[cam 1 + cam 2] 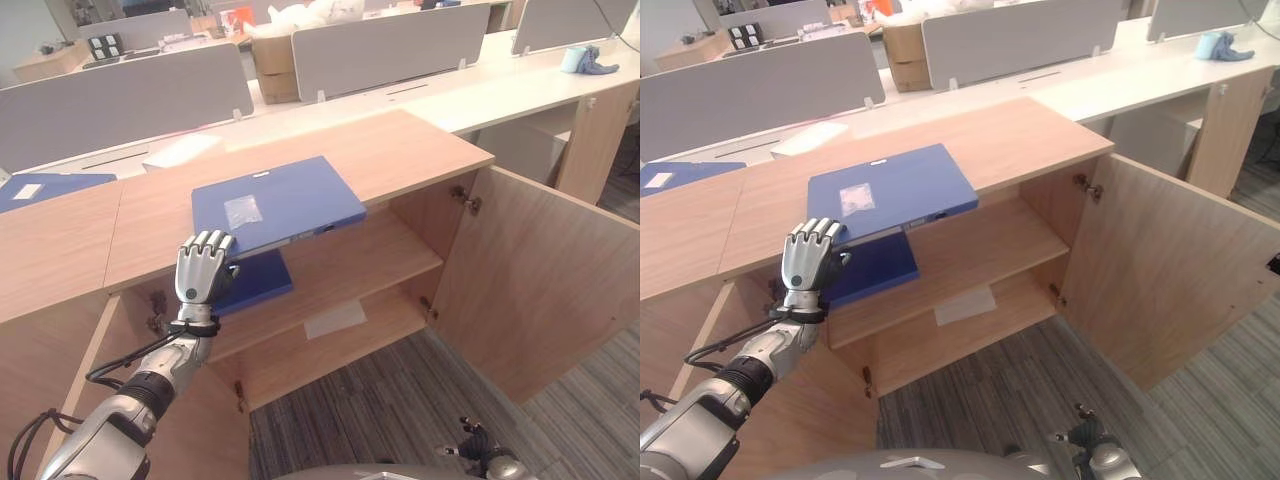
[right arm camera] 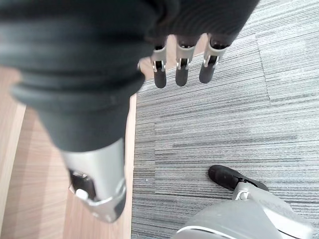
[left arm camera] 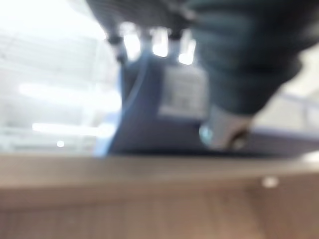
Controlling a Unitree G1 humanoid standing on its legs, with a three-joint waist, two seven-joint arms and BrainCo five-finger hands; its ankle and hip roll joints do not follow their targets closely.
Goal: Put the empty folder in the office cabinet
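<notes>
Hanging low near the carpeted floor (image 2: 224, 124), the right hand (image 2: 179, 69) has its fingers straight and relaxed, holding nothing. Higher up, the left hand (image 1: 203, 266) is raised with its fingers curled at the near corner of a blue folder (image 1: 275, 203); whether they actually grip that corner cannot be told. This folder lies on the cabinet (image 1: 400, 150) top, its near edge jutting out past the front. Just below, a second blue folder (image 1: 255, 282) rests on the upper shelf (image 1: 370, 262), and a pale sheet (image 1: 335, 319) lies on the lower shelf. The right-hand cabinet door (image 1: 540, 280) stands wide open. Beyond are grey desk dividers (image 1: 385, 45).
</notes>
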